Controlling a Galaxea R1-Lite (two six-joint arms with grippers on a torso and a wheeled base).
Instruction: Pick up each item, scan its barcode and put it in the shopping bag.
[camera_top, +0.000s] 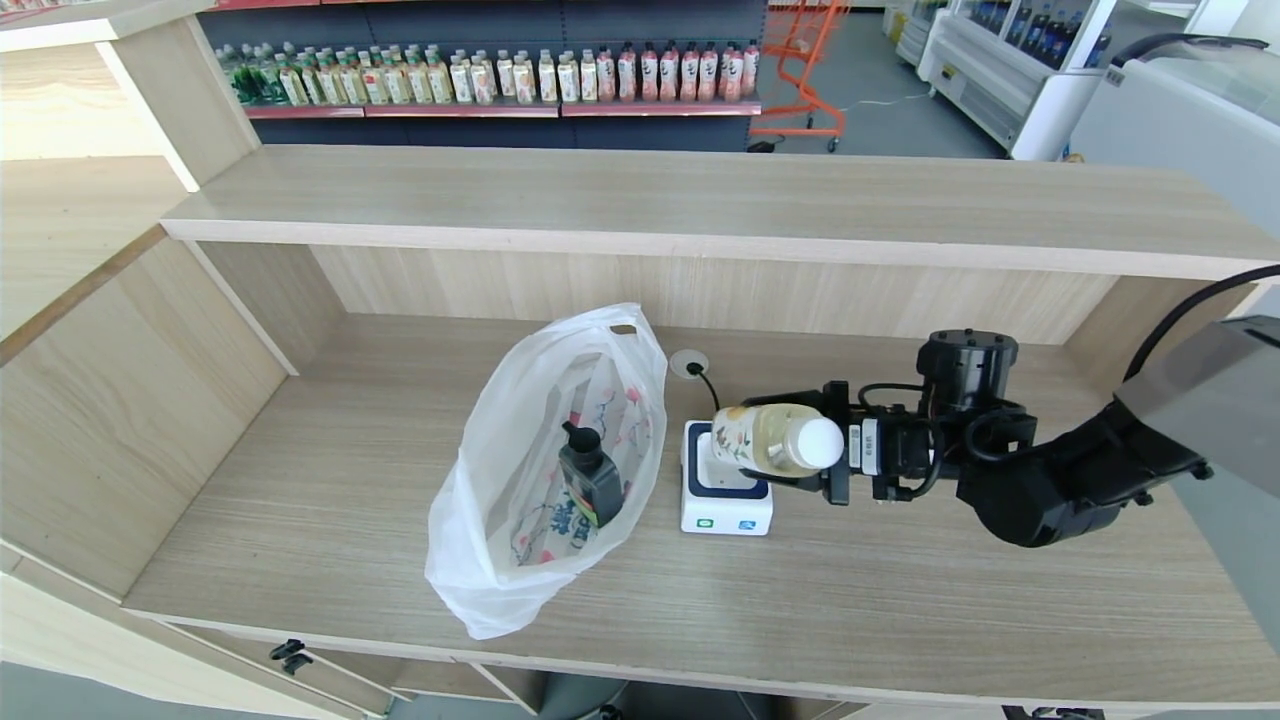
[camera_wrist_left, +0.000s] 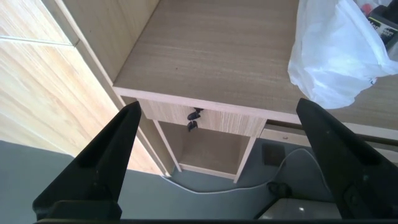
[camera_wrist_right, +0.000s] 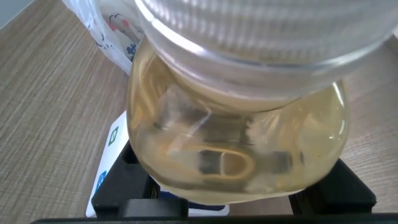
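Observation:
My right gripper (camera_top: 800, 445) is shut on a drink bottle (camera_top: 775, 438) with pale yellow liquid and a white cap, held on its side just above the white barcode scanner (camera_top: 725, 497). Through the bottle (camera_wrist_right: 236, 130) the scanner (camera_wrist_right: 115, 177) shows below. The white plastic shopping bag (camera_top: 545, 470) lies open to the scanner's left, with a dark spray bottle (camera_top: 590, 475) inside. My left gripper (camera_wrist_left: 217, 162) is open, hanging off the counter's front edge near the bag's corner (camera_wrist_left: 339, 56), above the floor.
The wooden counter (camera_top: 300, 480) has a raised back ledge and side walls. A cable runs from the scanner to a grommet (camera_top: 689, 363). A drawer with keys (camera_wrist_left: 195, 118) sits under the counter's front edge. Store shelves with bottles stand behind.

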